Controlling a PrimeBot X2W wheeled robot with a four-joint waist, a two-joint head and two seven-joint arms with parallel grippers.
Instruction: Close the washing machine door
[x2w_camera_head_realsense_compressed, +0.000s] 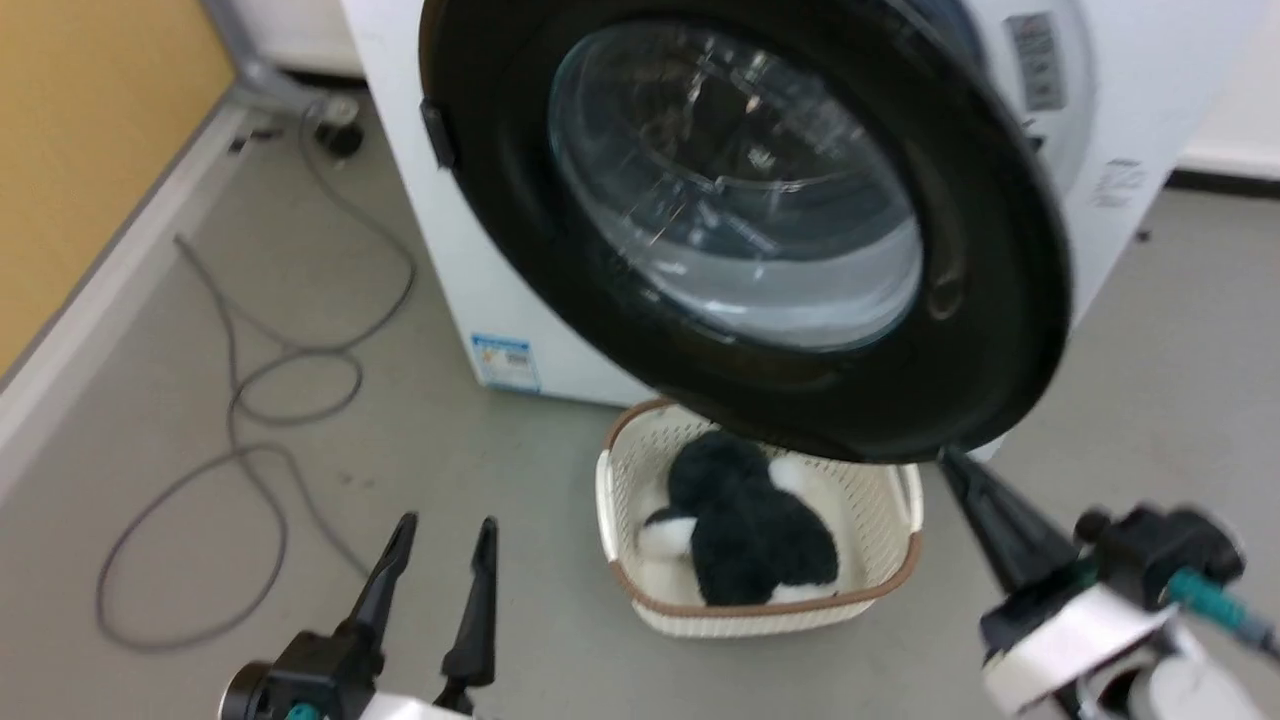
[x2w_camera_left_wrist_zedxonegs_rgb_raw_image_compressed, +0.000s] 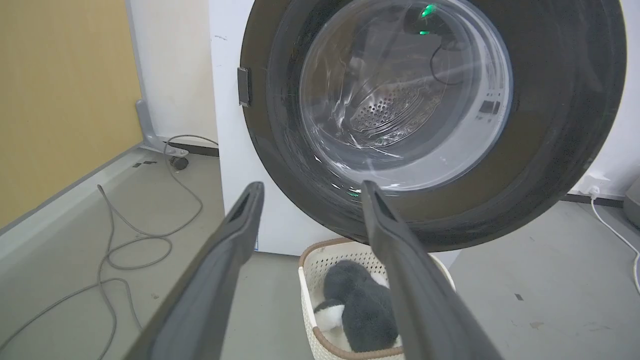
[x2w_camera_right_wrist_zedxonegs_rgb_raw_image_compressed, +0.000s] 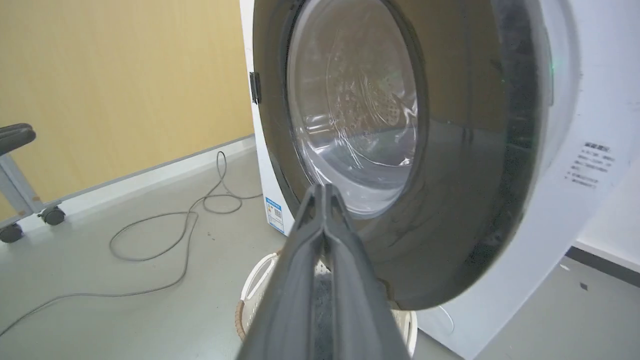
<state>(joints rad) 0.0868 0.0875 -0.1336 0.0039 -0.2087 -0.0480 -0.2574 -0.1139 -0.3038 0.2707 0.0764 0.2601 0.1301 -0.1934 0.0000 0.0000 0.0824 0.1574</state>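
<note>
The washing machine door (x2w_camera_head_realsense_compressed: 735, 190) stands part-open off the washing machine (x2w_camera_head_realsense_compressed: 450, 260), above a laundry basket (x2w_camera_head_realsense_compressed: 625, 470). It looks rigid, weighty and glossy-slick, so a push on the black rim suits better than a grip. The right end effector (x2w_camera_head_realsense_compressed: 952, 462), pressed together, sits by the lower rim. The left end effector (x2w_camera_head_realsense_compressed: 447, 525) is spread and empty.

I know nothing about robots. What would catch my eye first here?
The round washing machine door, glossy black around clear glass, stands ajar at the top centre. Below it sits a cream laundry basket holding a black-and-white plush toy. The left gripper is open at lower left; the right gripper, shut, points at the door's lower edge.
</note>
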